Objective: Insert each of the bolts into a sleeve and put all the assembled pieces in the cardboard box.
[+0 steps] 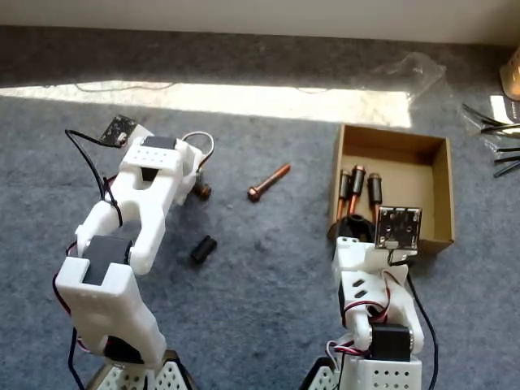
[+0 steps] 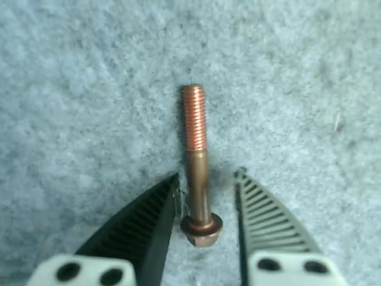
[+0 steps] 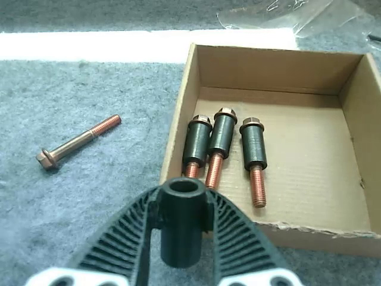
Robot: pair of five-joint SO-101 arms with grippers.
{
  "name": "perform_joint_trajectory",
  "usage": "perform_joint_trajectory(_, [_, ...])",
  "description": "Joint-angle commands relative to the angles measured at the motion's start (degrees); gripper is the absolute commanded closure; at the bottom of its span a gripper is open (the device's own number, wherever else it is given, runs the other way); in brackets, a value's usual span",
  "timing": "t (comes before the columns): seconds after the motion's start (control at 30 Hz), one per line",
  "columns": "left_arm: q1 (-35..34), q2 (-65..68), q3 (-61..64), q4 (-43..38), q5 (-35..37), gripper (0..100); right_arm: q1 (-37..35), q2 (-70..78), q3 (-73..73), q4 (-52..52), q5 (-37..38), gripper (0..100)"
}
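**Left fingers astride a bolt; right fingers gripping a sleeve at the box**

Left arm (image 1: 138, 211): stretched forward from its base at the near left edge, wrist bent down over the grey carpeted counter (image 1: 268, 309). Left gripper (image 2: 209, 179) is low, its fingers (image 2: 146, 226) open on either side of a copper bolt (image 2: 195, 137). The bolt lies flat, head end between the fingers, threaded end pointing away from the wrist. One finger is just beside the shank; a gap shows on the other side.

Loose black sleeve (image 1: 203, 248): lying on the counter beside the left arm, apart from both grippers.

Second bolt (image 1: 268, 183): flat on the counter between the left gripper and the box.

Right arm (image 1: 374, 301): folded short, wrist raised. Right gripper (image 3: 181, 196) is at the box's near left corner, fingers closed on a black sleeve held upright (image 3: 180, 232), bore up.

Cardboard box (image 3: 274, 53): three assembled pieces (image 3: 217, 140) lie side by side on its floor, toward the left wall.
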Motion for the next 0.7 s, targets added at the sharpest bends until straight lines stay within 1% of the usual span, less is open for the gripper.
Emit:
perform_joint_trajectory(0.0, [1.71,-0.57,-0.22,-0.79,0.62,69,0.22,-0.66,-0.40,-1.89,-0.09,99.3])
perform_joint_trajectory(0.07, [2.95,-0.57,-0.22,-0.79,0.62,64,0.22,-0.66,-0.40,-1.89,-0.09,99.3])
perform_joint_trajectory(0.13, [3.74,-0.66,-0.22,-0.62,0.35,63,0.22,-0.66,-0.40,-1.89,-0.09,99.3])
perform_joint_trajectory(0.3, [4.79,-1.54,-1.45,2.37,-0.26,64,0.22,-0.66,-0.40,-1.89,-0.09,99.3])
perform_joint_trajectory(0.4, [5.14,-2.68,-2.51,2.55,-7.12,66,0.22,-0.66,-0.40,-1.89,-0.09,99.3])
perform_joint_trajectory(0.53, [5.05,-6.90,-2.24,3.16,-16.88,71,0.22,-0.66,-0.40,-1.89,-0.09,99.3])
perform_joint_trajectory(0.67, [5.05,-13.23,-2.77,10.37,-31.82,77,0.22,-0.66,-0.40,-1.89,-0.09,99.3])
